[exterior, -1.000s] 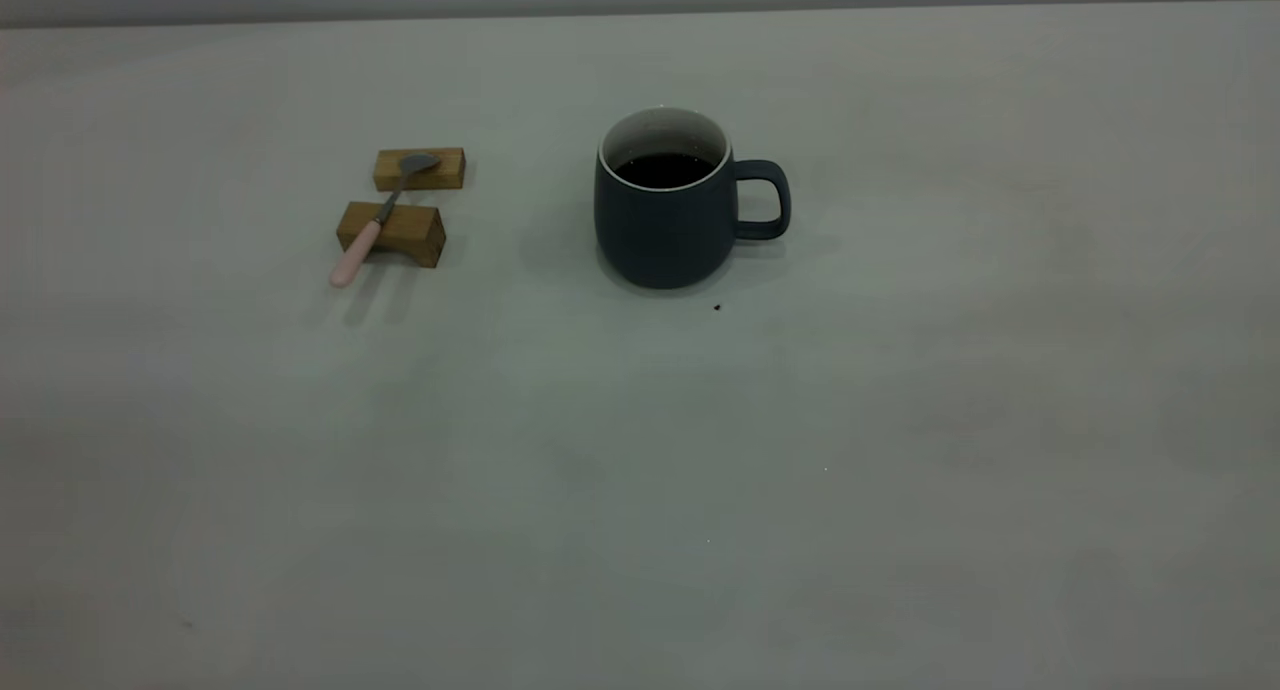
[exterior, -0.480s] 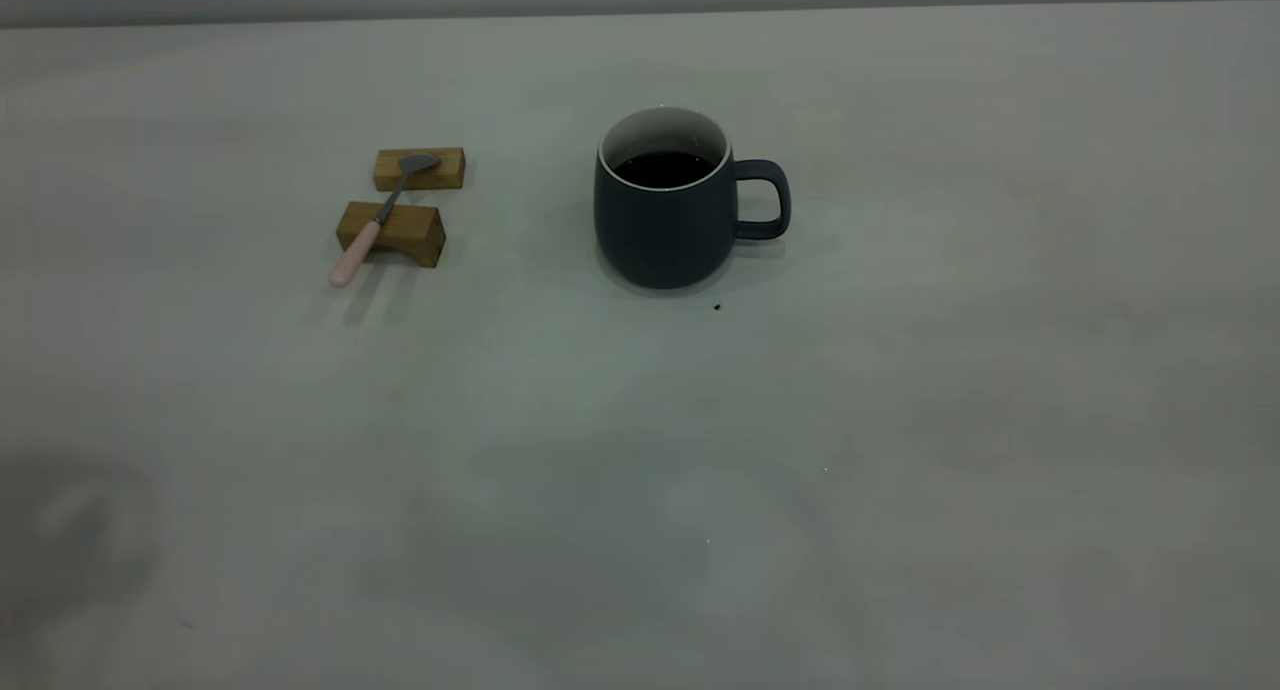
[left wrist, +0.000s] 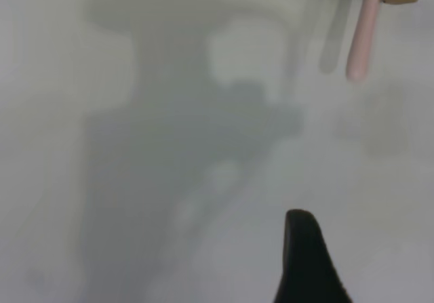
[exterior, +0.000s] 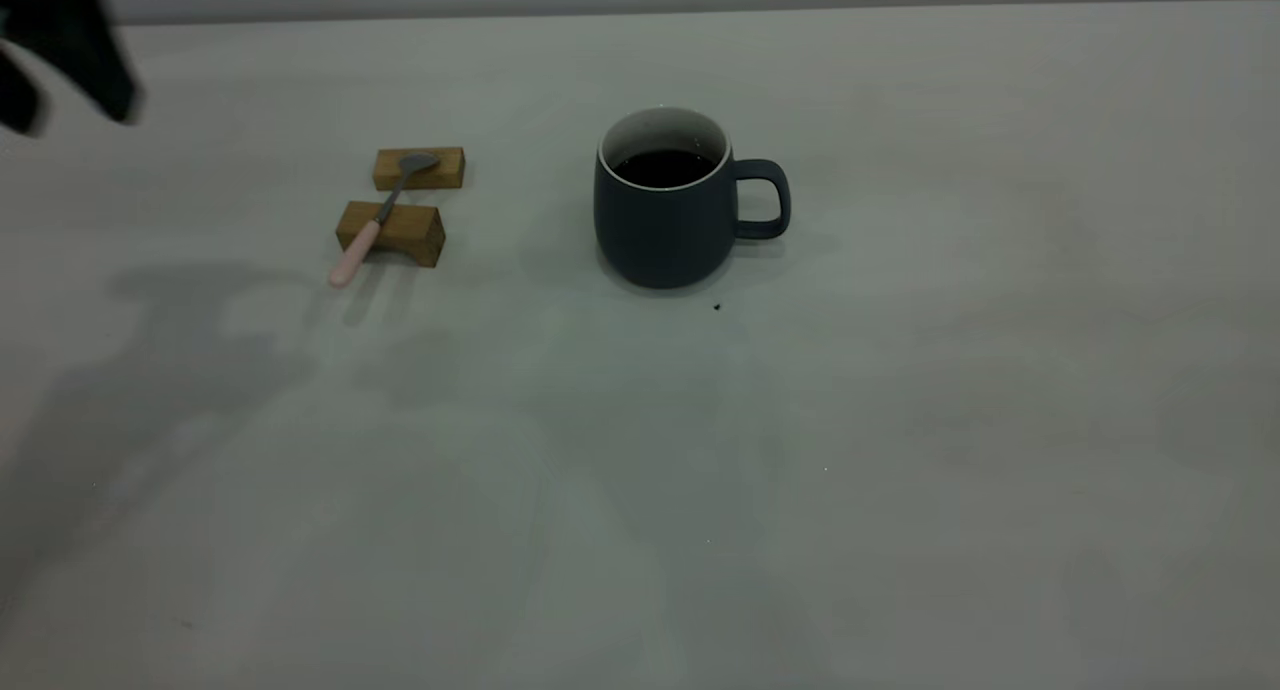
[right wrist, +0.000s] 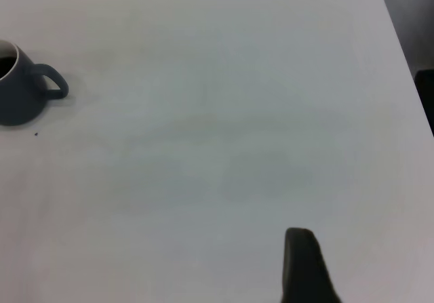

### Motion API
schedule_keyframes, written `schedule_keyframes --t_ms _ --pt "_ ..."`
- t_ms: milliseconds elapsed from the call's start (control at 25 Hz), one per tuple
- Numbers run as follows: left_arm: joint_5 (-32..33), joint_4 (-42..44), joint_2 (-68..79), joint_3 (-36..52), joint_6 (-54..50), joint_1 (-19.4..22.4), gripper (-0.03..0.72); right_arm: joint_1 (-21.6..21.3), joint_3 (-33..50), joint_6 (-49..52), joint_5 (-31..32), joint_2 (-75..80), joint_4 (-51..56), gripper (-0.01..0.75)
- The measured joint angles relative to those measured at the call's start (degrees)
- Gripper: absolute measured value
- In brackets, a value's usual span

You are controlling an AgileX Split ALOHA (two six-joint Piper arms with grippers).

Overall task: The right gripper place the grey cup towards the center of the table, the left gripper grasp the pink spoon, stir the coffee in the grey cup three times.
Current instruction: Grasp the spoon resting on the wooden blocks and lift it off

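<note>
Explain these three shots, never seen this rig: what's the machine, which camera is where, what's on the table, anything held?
It is a two-arm robot at a table. The wide shot comes from an outside camera looking over the table from the arms' side; the other two come from cameras on each wrist. On the table stands a grey cup of coffee, handle toward the right arm's side. Beside it a pink spoon lies across two wooden blocks. The left end effector hangs at the table's far left corner, well apart from the spoon. The right wrist view shows one finger of the right end effector. Nothing is held.

No readable text, labels, numbers, or signs anywhere.
</note>
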Motion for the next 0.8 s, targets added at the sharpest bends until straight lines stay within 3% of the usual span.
schedule_keyframes --t_ms 320,800 --pt "-0.29 -0.10 17.66 -12.76 -1.25 -5.35 0.511 0.00 0.00 0.00 0.00 0.00 0.00 0.491" --pt "-0.62 1.20 28.74 -20.71 -5.28 -5.53 0.510 0.00 0.00 0.00 0.00 0.00 -0.06 0.491"
